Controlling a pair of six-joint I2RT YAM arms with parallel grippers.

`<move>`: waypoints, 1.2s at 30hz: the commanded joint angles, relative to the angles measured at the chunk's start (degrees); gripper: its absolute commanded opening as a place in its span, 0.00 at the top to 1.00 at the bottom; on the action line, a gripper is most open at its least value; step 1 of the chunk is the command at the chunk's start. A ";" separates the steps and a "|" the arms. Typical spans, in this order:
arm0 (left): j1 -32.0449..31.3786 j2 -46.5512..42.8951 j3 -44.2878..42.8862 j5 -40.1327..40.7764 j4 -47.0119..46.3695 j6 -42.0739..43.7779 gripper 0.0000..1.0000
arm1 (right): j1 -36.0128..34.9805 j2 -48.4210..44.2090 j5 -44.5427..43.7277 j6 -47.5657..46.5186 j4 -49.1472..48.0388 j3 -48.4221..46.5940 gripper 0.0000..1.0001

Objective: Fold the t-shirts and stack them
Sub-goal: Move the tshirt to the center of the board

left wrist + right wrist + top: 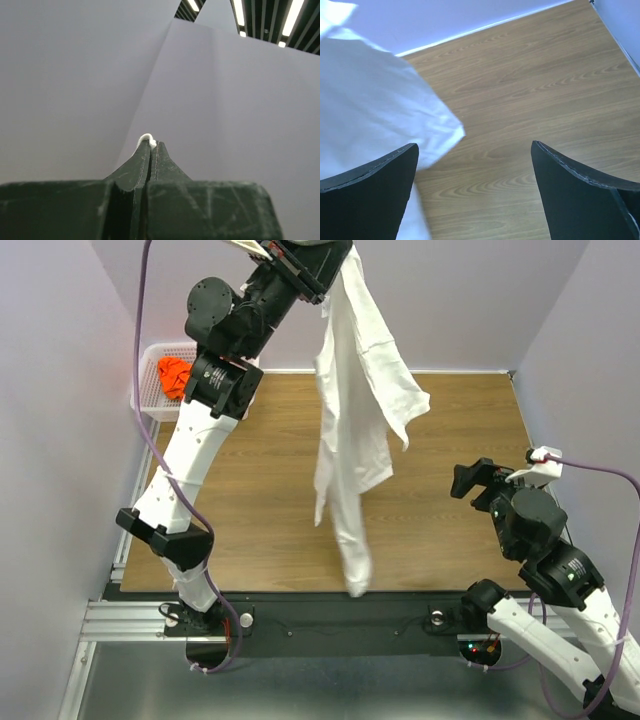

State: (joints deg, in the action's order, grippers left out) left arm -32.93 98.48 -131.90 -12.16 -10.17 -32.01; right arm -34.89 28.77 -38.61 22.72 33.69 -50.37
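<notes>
The left arm [200,445] is reaching steeply up and away from its base, its wrist lying at the very top edge of the overhead view. The left claw [151,146] is pinching tight, and a small curl of white cloth is showing between its fingertips, with only pale walls and ceiling lights beyond. The white t-shirt [355,410] is hanging from that grip in a long, loosely bunched column over the middle of the desk [460,410]. One sleeve is flaring out to the right, and its lowest end is showing against the desk's near edge. Whether it is touching the wood cannot be told.

The right arm [540,530] is sitting folded low at the right side of the desk. The right claw [474,145] is spreading wide and holding nothing, pointing down at bare wood with the shirt hanging beyond its left finger [375,180].

A white basket [150,355] is standing at the desk's far left corner, holding an orange garment [174,375].
</notes>
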 commanded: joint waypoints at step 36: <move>24.93 -33.62 78.11 34.13 21.68 -2.63 0.68 | 5.79 36.34 13.72 -2.86 -13.30 2.21 0.00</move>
State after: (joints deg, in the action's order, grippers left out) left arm -8.88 62.92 -53.10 16.19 9.10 -37.63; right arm -32.71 60.55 -29.78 20.12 26.22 -44.69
